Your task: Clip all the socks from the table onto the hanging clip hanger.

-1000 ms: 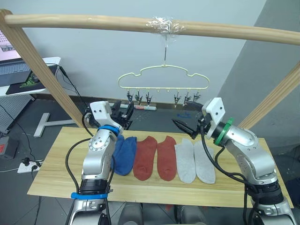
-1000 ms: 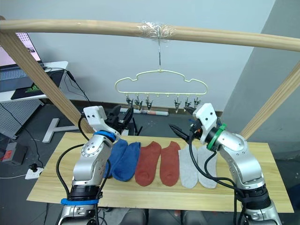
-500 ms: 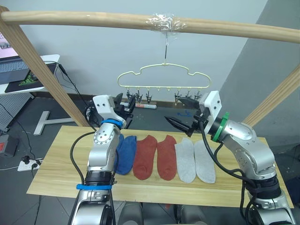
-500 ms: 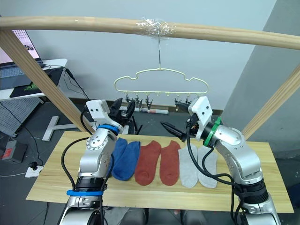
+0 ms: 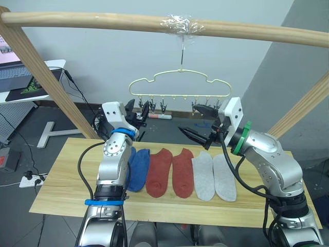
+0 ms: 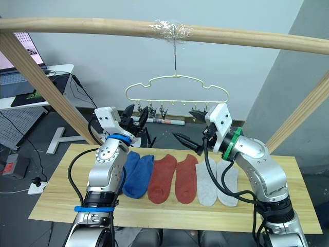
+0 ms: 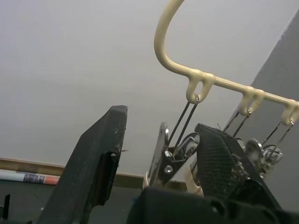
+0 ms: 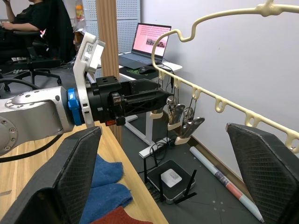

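- The wooden bar [image 5: 103,21] spans the top of the head views, held up by slanted wooden posts at each side.
- The tabletop [image 5: 67,193] of light wood planks lies below it, with all six socks on it in a row, toes toward the robot.
- The socks run from the robot's left: two blue socks [image 5: 138,169], the leftmost partly hidden behind the left arm, then two rust-red socks [image 5: 170,172], then two light grey socks [image 5: 214,176].
- The clip hanger [image 5: 179,85] hangs by its hook from a taped spot on the bar, above the far edge of the tabletop; no sock hangs from its clips.
- The right gripper [image 5: 200,122] is raised just below the hanger's right-hand clips, jaws spread wide and holding nothing.
- The left gripper [image 5: 139,111] is raised at the hanger's left end, jaws parted and empty, with the leftmost metal clip [image 7: 164,161] between them.
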Robot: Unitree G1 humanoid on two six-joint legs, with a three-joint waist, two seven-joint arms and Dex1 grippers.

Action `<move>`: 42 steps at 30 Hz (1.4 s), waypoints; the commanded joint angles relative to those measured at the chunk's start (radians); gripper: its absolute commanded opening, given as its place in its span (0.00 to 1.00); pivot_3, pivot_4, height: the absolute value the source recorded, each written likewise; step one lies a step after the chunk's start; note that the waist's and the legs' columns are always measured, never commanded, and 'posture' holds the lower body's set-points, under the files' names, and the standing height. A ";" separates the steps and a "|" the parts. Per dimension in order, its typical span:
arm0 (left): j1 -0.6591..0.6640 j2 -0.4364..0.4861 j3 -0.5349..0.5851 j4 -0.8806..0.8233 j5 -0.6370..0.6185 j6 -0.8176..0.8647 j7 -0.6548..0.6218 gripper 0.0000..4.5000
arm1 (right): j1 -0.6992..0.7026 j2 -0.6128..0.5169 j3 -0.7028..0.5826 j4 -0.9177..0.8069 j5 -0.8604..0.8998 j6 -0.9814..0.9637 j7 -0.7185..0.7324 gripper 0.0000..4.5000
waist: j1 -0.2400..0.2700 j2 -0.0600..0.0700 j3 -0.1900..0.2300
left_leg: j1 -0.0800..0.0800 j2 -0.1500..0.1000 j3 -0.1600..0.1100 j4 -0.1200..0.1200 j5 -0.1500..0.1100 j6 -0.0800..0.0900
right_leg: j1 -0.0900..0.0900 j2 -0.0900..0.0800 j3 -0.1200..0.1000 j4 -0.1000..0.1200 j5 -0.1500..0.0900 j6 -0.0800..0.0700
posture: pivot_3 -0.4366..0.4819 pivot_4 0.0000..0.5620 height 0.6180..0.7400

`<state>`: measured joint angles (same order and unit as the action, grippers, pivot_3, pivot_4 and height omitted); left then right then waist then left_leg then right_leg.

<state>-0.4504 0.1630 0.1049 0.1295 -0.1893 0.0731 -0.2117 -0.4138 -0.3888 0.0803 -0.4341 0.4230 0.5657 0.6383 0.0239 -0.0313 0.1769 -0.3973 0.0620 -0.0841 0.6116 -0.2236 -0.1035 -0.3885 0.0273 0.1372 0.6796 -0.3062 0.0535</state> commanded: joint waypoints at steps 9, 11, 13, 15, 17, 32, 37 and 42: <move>-0.037 -0.003 -0.002 -0.013 -0.019 -0.029 -0.047 0.18 | -0.028 0.008 -0.029 -0.021 0.044 0.011 -0.028 1.00 | 0.000 0.000 0.000 | -0.001 0.000 -0.002 0.000 0.000 0.000 | 0.000 0.000 -0.002 0.000 0.000 0.000 | 0.59 0.30 1.00; -0.037 -0.004 0.000 -0.013 -0.020 -0.027 -0.048 0.02 | -0.026 0.005 -0.027 -0.021 0.043 0.009 -0.029 1.00 | 0.000 0.000 0.000 | -0.001 0.000 -0.002 0.000 0.000 0.000 | 0.000 0.000 -0.002 0.000 0.000 0.000 | 0.59 0.30 1.00; -0.036 -0.005 0.001 -0.017 -0.020 -0.024 -0.046 0.01 | -0.024 0.004 -0.028 -0.025 0.046 0.011 -0.032 1.00 | 0.000 0.000 0.001 | -0.001 0.000 -0.003 0.000 0.000 0.000 | 0.000 0.000 -0.003 0.000 0.000 0.000 | 0.59 0.32 1.00; -0.035 -0.005 0.003 -0.015 -0.020 -0.023 -0.045 0.01 | -0.020 0.005 -0.029 -0.026 0.046 0.011 -0.036 1.00 | 0.000 0.000 0.001 | -0.001 0.000 -0.004 0.000 0.000 0.000 | 0.000 0.000 -0.004 0.000 0.000 0.000 | 0.59 0.32 1.00; -0.036 -0.003 0.003 -0.011 -0.019 -0.023 -0.045 0.01 | -0.017 0.005 -0.027 -0.026 0.043 0.009 -0.039 1.00 | 0.000 0.000 0.001 | -0.001 0.000 -0.004 0.000 0.000 0.000 | 0.000 0.000 -0.004 0.000 0.000 0.000 | 0.59 0.32 1.00; -0.041 0.002 0.010 -0.007 -0.009 -0.007 -0.030 0.35 | 0.002 -0.004 -0.030 -0.028 0.039 0.004 -0.051 1.00 | 0.000 0.002 0.004 | -0.003 0.000 -0.009 0.000 0.000 0.000 | 0.000 0.000 -0.009 0.000 0.000 0.000 | 0.59 0.33 1.00; -0.036 0.000 0.015 -0.023 -0.012 0.001 -0.020 0.50 | 0.007 -0.007 -0.030 -0.032 0.038 0.004 -0.054 1.00 | 0.000 0.004 0.007 | -0.003 0.000 -0.010 0.000 0.000 0.000 | 0.001 0.000 -0.010 0.000 0.000 0.000 | 0.59 0.34 1.00; -0.018 0.001 0.005 -0.042 -0.005 0.005 -0.019 0.50 | 0.009 -0.011 -0.030 -0.032 0.037 0.002 -0.052 1.00 | -0.001 0.004 0.009 | -0.003 0.000 -0.011 0.000 0.000 0.000 | 0.001 0.000 -0.011 0.000 0.000 0.000 | 0.59 0.34 1.00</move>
<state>-0.4694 0.1618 0.1143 0.1286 -0.1971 0.0828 -0.2293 -0.4050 -0.3929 0.0702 -0.4334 0.4526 0.5836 0.5876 0.0234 -0.0269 0.1854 -0.4005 0.0620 -0.0952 0.6117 -0.2235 -0.1037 -0.3877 0.0273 0.1265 0.6796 -0.3062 0.0532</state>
